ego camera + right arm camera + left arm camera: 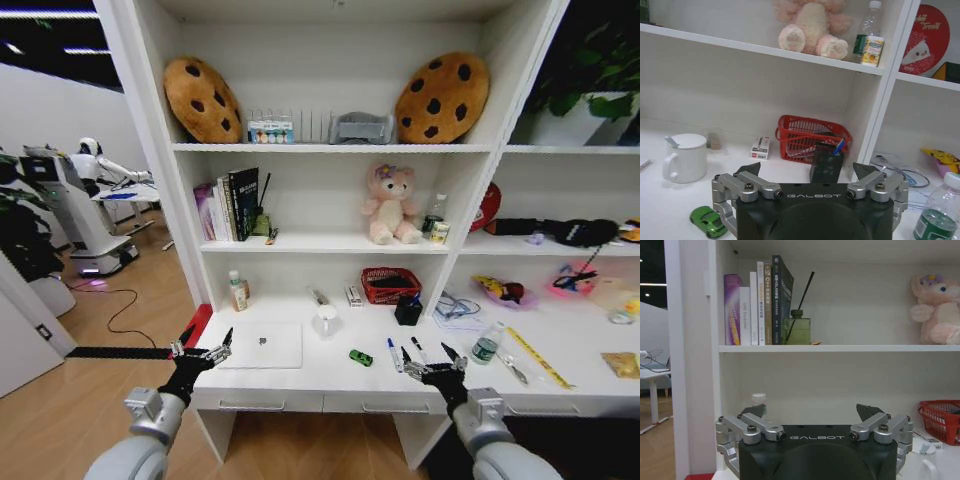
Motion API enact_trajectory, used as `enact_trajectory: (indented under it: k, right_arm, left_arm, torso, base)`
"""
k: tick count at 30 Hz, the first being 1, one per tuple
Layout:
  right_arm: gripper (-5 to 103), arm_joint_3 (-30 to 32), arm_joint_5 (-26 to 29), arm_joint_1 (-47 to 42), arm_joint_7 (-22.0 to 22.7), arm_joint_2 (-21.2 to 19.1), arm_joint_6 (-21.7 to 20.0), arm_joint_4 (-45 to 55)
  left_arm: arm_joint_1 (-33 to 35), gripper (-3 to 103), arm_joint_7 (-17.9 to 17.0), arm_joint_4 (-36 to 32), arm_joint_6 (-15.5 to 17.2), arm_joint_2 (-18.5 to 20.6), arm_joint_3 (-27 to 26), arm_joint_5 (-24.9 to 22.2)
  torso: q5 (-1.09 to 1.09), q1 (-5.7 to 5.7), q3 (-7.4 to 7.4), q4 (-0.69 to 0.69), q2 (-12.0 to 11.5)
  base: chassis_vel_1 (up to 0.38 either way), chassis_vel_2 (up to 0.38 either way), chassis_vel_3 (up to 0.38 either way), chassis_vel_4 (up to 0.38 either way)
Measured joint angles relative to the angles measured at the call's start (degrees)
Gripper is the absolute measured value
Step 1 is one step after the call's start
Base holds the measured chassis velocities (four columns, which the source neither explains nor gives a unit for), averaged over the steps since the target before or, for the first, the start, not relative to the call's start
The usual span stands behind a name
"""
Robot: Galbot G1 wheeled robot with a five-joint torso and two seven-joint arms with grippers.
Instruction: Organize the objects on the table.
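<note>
A: Where are the two grippers?

B: Both hang at the front edge of the white desk. The left gripper is beside the front left corner of the silver laptop. Its fingers are spread wide and hold nothing. The right gripper is to the right of the laptop, and its fingers are also spread and empty.

A: And the small things?

B: The laptop lies closed and flat on the desk. To the right of the laptop sits the green toy car. Further right of the laptop lie a blue-capped marker and a dark pen, both just beside the right gripper. The yellow ruler lies far right of the laptop, past a water bottle.

A: What else is near the laptop?

B: A white mug with a lid stands just to the right of its back right corner. The red basket and a black pen holder stand further back and to the right of the laptop.
</note>
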Motion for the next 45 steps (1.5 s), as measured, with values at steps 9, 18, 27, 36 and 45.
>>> enact_trajectory:
  k: [9,18,27,36,45]
  right_arm:
    - [100,-0.12,-0.48,-0.37,0.05,0.76,0.16,0.37]
    - [100,-1.21,0.81,1.34,-1.97,-3.31,0.03,-0.6]
    - [100,-0.86,10.2,5.49,-12.56,-16.01,-0.95,-2.92]
    - [100,-14.95,19.59,20.31,-26.34,-29.44,-4.04,-14.71]
    - [100,-33.73,16.99,40.78,-33.6,-26.39,-3.64,-27.31]
  left_arm:
    - [0.0,100,0.01,0.0,0.01,0.0,0.01,0.0]
    - [0.0,100,0.03,0.01,0.01,-0.01,0.01,-0.01]
    - [0.0,100,0.02,0.01,0.01,0.0,0.0,-0.01]
    - [0.0,100,0.02,0.01,0.0,0.0,-0.01,-0.01]
    - [-0.01,100,0.03,0.01,0.0,0.0,0.01,-0.01]
  torso:
    - [0.01,-0.01,-0.01,0.01,0.0]
    - [0.07,0.01,0.0,0.0,0.0]
    - [0.0,0.0,0.0,0.03,0.0]
    - [0.04,0.0,0.0,0.01,0.0]
    - [0.02,0.01,0.0,0.02,-0.01]
  base:
    - [-0.243,-0.239,0.232,0.239]
    - [-0.238,-0.23,0.235,0.228]
    - [-0.009,0.005,0.017,0.018]
    - [0.016,0.011,-0.014,-0.018]
    - [0.0,0.0,0.0,0.0]
